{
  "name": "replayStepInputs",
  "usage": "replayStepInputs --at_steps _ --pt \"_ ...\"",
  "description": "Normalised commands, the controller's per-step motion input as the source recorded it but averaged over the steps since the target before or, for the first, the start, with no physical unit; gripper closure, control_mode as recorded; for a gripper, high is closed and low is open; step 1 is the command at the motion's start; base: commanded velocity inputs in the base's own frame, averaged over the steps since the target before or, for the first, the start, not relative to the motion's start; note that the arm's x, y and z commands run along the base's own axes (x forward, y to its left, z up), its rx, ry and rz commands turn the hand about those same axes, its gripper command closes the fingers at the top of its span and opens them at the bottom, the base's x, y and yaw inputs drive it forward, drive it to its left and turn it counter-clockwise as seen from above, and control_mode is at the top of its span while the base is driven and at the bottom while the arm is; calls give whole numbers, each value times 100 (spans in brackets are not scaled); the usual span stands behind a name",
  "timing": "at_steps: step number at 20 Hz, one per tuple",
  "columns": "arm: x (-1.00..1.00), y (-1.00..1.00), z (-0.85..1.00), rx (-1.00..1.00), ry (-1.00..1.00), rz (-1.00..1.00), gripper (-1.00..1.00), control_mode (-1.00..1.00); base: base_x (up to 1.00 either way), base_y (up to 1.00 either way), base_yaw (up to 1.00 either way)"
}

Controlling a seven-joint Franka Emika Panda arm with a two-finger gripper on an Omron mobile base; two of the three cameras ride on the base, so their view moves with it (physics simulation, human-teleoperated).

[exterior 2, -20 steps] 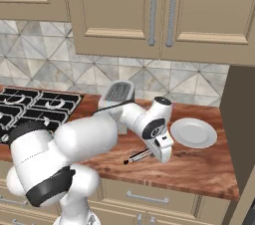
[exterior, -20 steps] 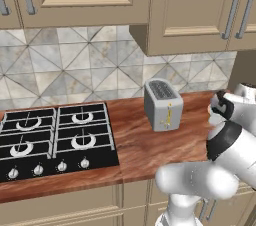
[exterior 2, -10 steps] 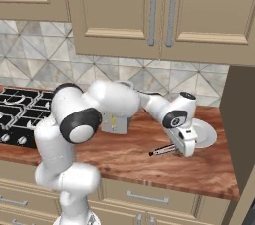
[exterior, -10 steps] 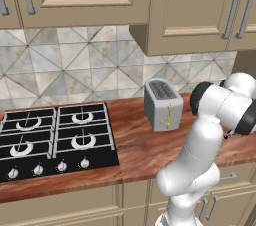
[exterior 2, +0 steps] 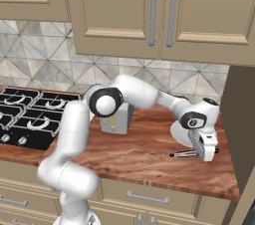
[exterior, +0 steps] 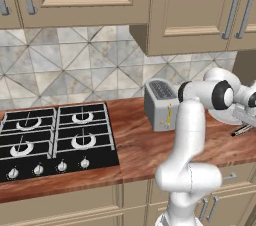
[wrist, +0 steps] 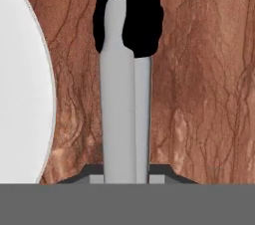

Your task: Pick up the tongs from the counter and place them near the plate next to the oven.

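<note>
Hand (exterior 2: 205, 150) low over reddish-brown wood worktop (exterior 2: 144, 154), clenched on tongs (exterior 2: 183, 154). Tongs held near one end, shaft jutting sideways out of hand, level, just above worktop. In hand view, grey tongs (wrist: 123, 119) run straight ahead from between fingertips, dark end farthest out. White plate (wrist: 22, 99) just beside hand, rim close alongside tongs. Silver toaster (exterior 2: 115, 119) well off to the left.
</note>
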Motion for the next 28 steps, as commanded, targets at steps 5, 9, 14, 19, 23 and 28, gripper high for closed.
replayStepInputs --at_steps 5,9,14,19,23,28 --pt "6 -50 -33 0 0 -16 100 -100 0 0 0" --pt "17 -6 -6 0 0 -12 -100 -100 0 0 0" --pt "-2 2 0 -1 0 -11 -100 -100 0 0 0" --pt "-59 33 2 -4 0 -13 -100 -100 0 0 0" --pt "-85 64 32 -4 -4 -17 -100 -100 0 0 0" --pt "-84 85 47 -7 -9 -18 -100 -100 0 0 0"
